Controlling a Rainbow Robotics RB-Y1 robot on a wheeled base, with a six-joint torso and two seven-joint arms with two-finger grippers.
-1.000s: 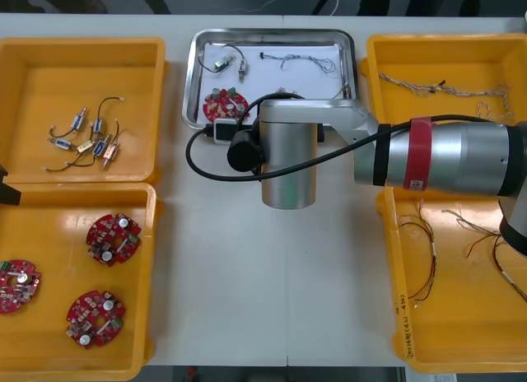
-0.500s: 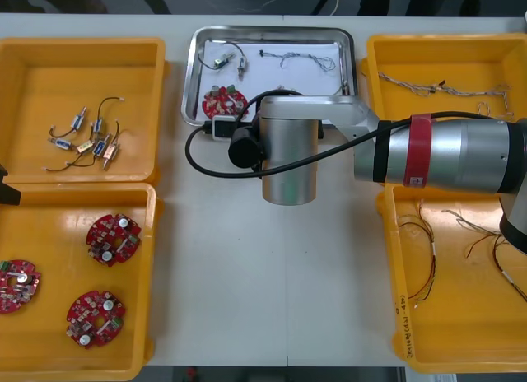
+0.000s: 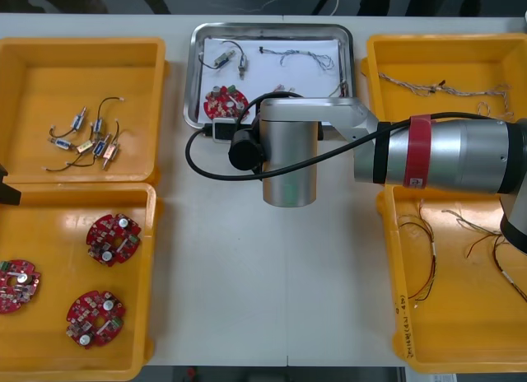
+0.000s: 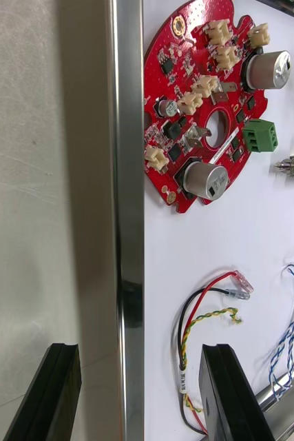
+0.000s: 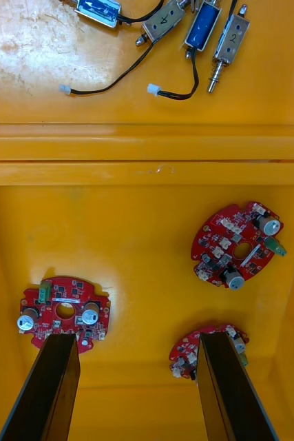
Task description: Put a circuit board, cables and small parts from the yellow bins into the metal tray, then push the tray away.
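The metal tray [image 3: 192,77] lies at the table's far middle, white inside. In it are a red circuit board [image 3: 225,102], two small metal parts [image 3: 221,60] and a blue and white cable [image 3: 309,60]. My right arm [image 3: 288,151] reaches over its near edge. In the right wrist view my right gripper [image 4: 138,358] is open and straddles the tray's rim [image 4: 127,207]: one finger over the table, the other inside by a red and yellow cable [image 4: 202,320]. The circuit board [image 4: 208,103] lies beyond. My left gripper [image 5: 138,344] hangs open above the boards' bin.
At the left, the far yellow bin [image 3: 82,46] holds several small metal parts [image 3: 86,139], and the near bin [image 3: 152,275] holds three circuit boards [image 3: 113,238]. At the right, the far bin [image 3: 375,77] and the near bin [image 3: 395,300] hold cables [image 3: 436,87].
The tray has slid a little farther away across the table. My right gripper's jaws have opened. The left arm has stayed where it was.
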